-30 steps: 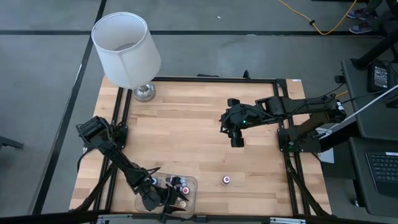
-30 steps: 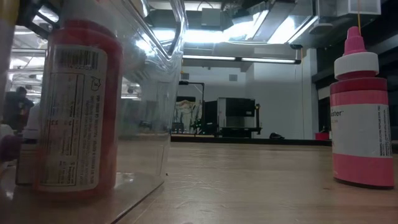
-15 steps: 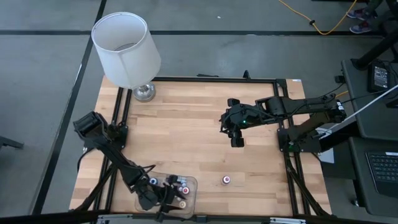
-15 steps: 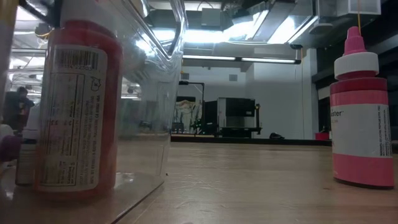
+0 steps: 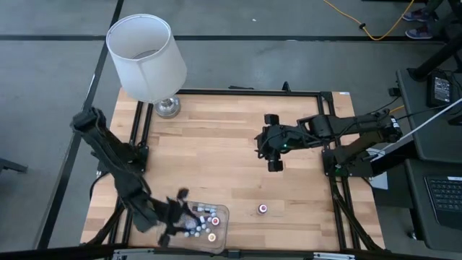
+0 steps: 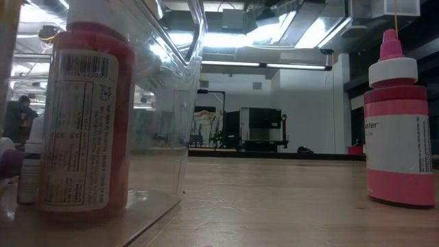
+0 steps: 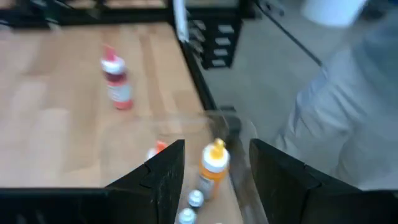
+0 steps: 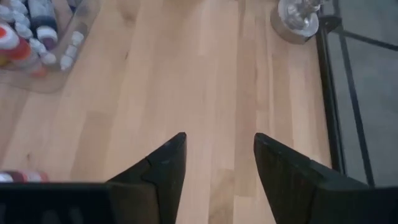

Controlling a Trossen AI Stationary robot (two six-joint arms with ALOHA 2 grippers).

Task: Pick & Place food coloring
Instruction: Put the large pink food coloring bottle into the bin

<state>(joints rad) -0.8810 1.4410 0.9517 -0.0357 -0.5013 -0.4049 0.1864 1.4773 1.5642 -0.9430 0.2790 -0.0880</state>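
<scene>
The left arm bends down along the table's left edge, and the left gripper (image 5: 175, 214) hangs with its fingers spread and empty over the left end of the clear tray (image 5: 222, 225), where most food coloring bottles (image 5: 204, 222) stand, partly blurred. One pink bottle (image 5: 263, 209) stands alone on the table (image 5: 216, 137), right of the tray. The right gripper (image 5: 273, 159) hovers above mid-table, well apart from it, fingers also spread with nothing between them.

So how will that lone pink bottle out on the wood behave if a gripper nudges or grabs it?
The pink bottle is tall on a narrow base, so a high nudge would probably tip it. It looks round, so on the table it may roll. Its glossy label might slip between fingers.
</scene>
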